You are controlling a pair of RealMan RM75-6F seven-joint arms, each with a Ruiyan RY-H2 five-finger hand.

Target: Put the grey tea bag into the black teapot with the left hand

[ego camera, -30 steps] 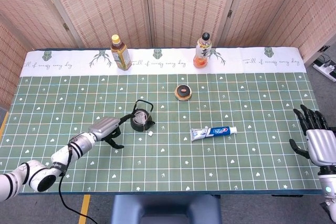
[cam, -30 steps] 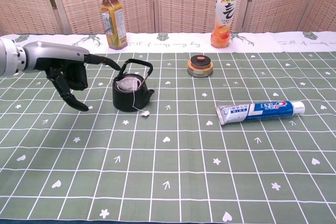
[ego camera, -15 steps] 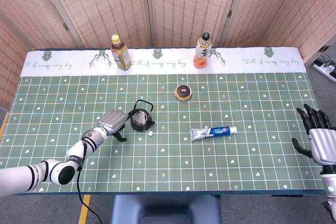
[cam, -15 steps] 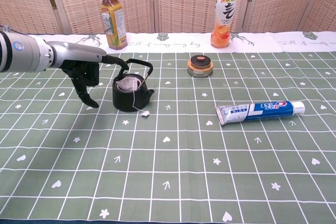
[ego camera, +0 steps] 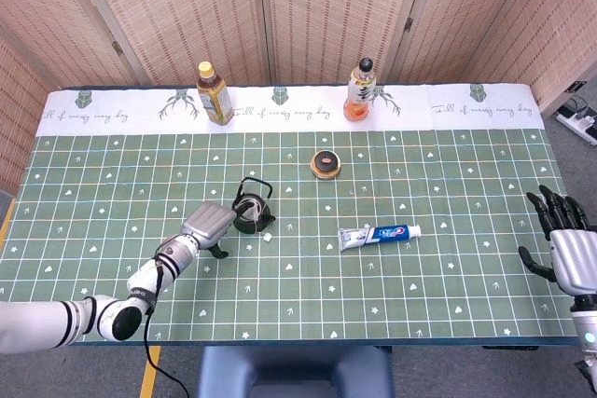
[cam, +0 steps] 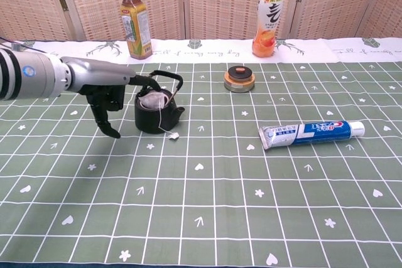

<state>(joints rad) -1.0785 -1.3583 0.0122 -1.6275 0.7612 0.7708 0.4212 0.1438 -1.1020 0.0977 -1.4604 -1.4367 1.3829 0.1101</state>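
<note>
The black teapot (ego camera: pixel 250 215) (cam: pixel 154 111) stands left of the table's middle, its handle upright. The grey tea bag (cam: pixel 154 100) lies inside the pot's mouth. Its string runs over the rim to a small white tag (cam: pixel 174 135) (ego camera: pixel 267 238) on the cloth. My left hand (ego camera: pixel 211 225) (cam: pixel 107 93) hovers just left of the pot, holding nothing. One finger stretches toward the handle and the others hang down. My right hand (ego camera: pixel 565 245) stays at the table's right edge with fingers spread and empty; the chest view does not show it.
A toothpaste tube (ego camera: pixel 379 234) (cam: pixel 312 133) lies right of the pot. A round tin (ego camera: pixel 326 164) (cam: pixel 239 79) sits behind it. A yellow-capped bottle (ego camera: pixel 215 93) (cam: pixel 135 21) and an orange drink bottle (ego camera: pixel 360 89) (cam: pixel 267 18) stand along the back.
My left hand has moved right, closing in on the teapot's left side. The teapot, tea bag and right hand have stayed put.
</note>
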